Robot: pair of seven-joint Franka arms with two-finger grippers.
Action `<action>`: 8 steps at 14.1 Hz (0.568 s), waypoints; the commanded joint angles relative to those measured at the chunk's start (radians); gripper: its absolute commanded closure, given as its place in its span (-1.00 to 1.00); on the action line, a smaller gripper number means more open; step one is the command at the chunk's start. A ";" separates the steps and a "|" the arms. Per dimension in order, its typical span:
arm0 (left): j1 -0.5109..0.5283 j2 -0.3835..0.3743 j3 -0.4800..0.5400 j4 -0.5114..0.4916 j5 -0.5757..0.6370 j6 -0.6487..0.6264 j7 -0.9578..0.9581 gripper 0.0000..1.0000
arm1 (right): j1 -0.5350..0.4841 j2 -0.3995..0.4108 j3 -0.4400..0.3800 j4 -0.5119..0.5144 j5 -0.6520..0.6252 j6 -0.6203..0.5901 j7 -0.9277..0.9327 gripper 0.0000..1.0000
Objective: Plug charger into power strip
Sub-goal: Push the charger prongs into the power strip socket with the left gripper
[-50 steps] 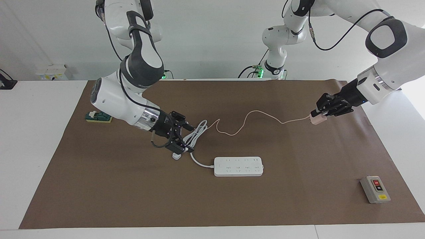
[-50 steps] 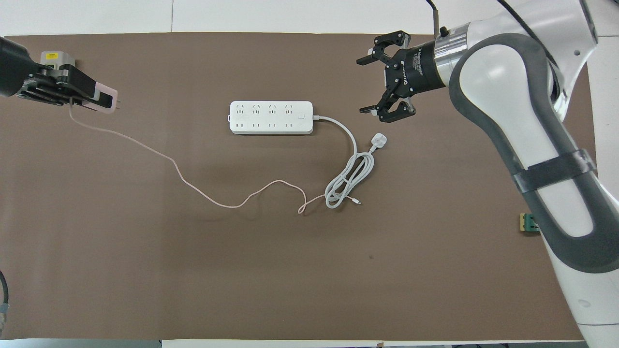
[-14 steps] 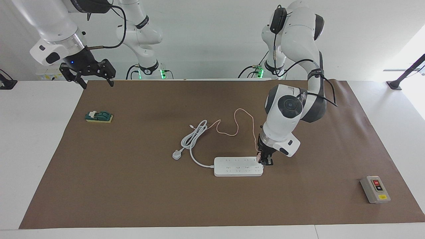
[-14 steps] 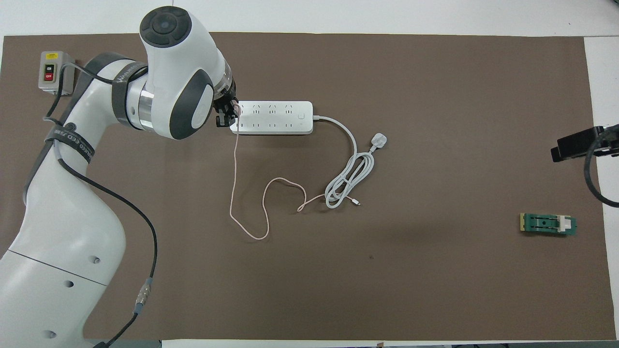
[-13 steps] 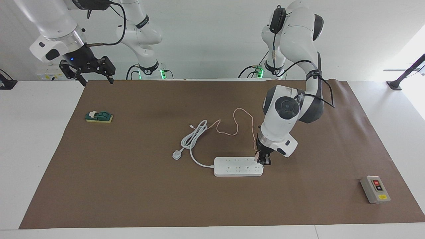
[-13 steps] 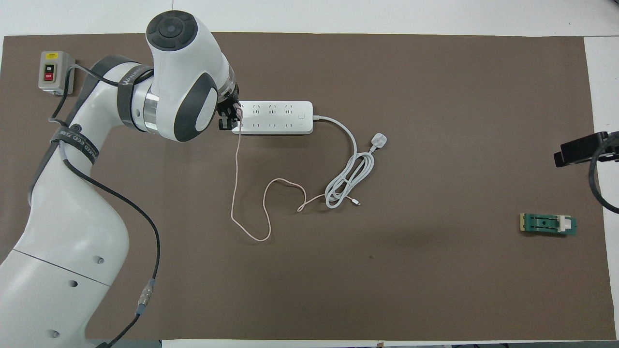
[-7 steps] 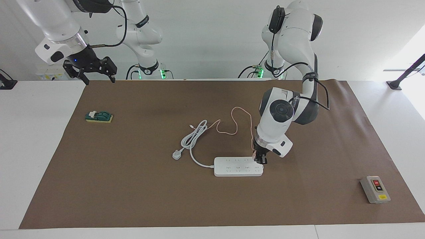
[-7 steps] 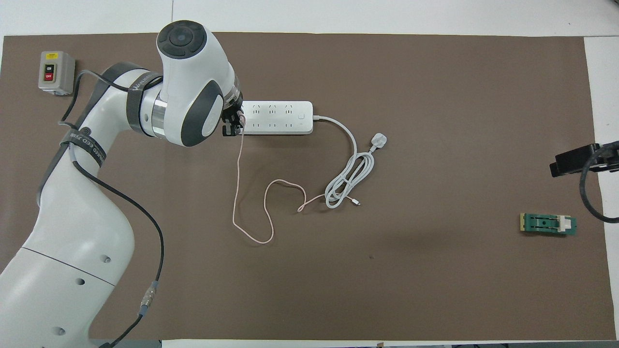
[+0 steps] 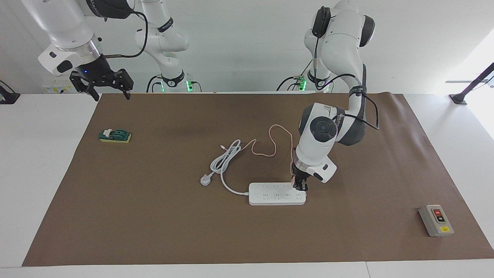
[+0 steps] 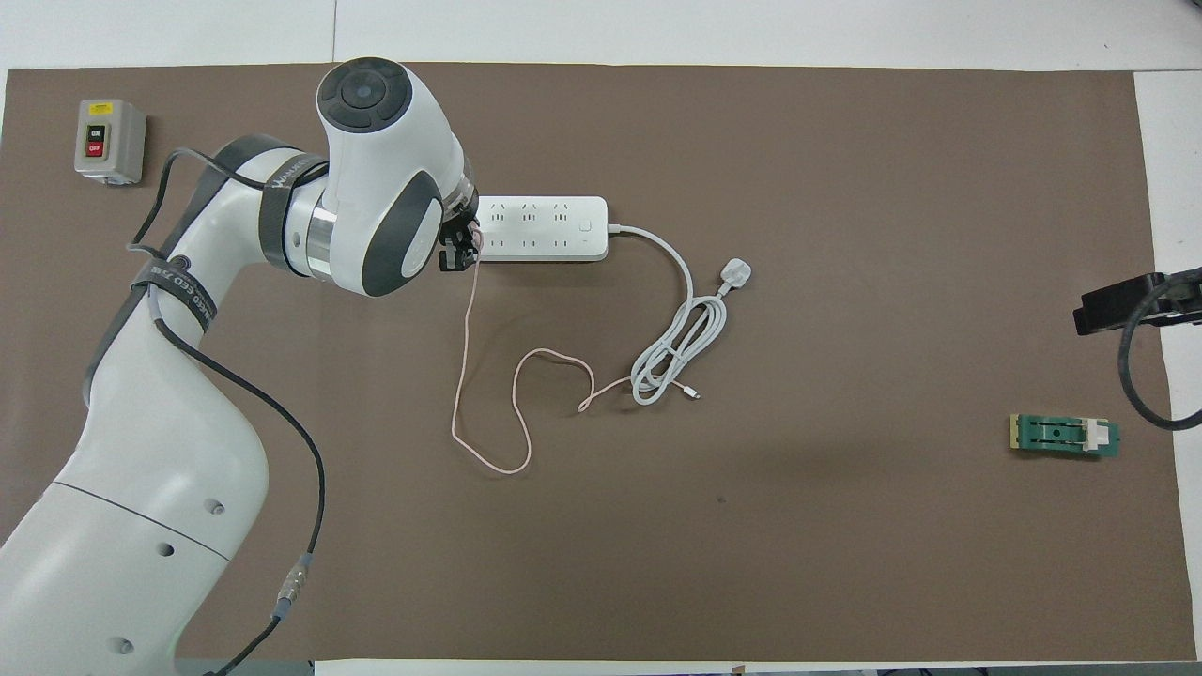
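Note:
The white power strip lies mid-table; it also shows in the overhead view. My left gripper points down at the strip's end toward the left arm's side, at its edge nearer the robots. It is shut on the pale-pink charger, which the fingers mostly hide. I cannot tell whether the prongs are in a socket. The charger's thin pink cable trails toward the robots. My right gripper is open and empty, raised over the middle of the mat's edge at the right arm's end.
The strip's thick white cord is coiled, ending in a white three-pin plug. A grey switch box sits far from the robots at the left arm's end. A green and yellow block lies at the right arm's end.
My left gripper carried the charger to the strip's end and has shifted slightly toward the robots there. The right arm pulled back from the white plug and now hovers over the middle of the mat's edge at its end.

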 commanded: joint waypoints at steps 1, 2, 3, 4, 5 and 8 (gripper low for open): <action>-0.010 -0.039 0.012 -0.063 0.022 0.028 -0.019 1.00 | -0.005 -0.023 0.003 -0.037 -0.017 0.023 -0.015 -1.00; -0.010 -0.040 0.012 -0.072 0.022 0.032 -0.019 1.00 | -0.005 -0.023 0.005 -0.036 -0.017 0.023 -0.017 -1.00; -0.010 -0.042 0.014 -0.078 0.024 0.039 -0.018 1.00 | -0.004 -0.023 0.005 -0.036 -0.017 0.021 -0.015 -1.00; -0.009 -0.042 0.014 -0.081 0.027 0.040 -0.018 1.00 | -0.004 -0.023 0.005 -0.036 -0.017 0.021 -0.017 -1.00; -0.009 -0.042 0.014 -0.083 0.027 0.040 -0.018 1.00 | -0.004 -0.024 0.005 -0.034 -0.017 0.018 -0.018 -1.00; -0.007 -0.042 0.016 -0.084 0.027 0.042 -0.016 1.00 | -0.011 -0.026 0.005 -0.034 0.001 0.009 -0.017 -1.00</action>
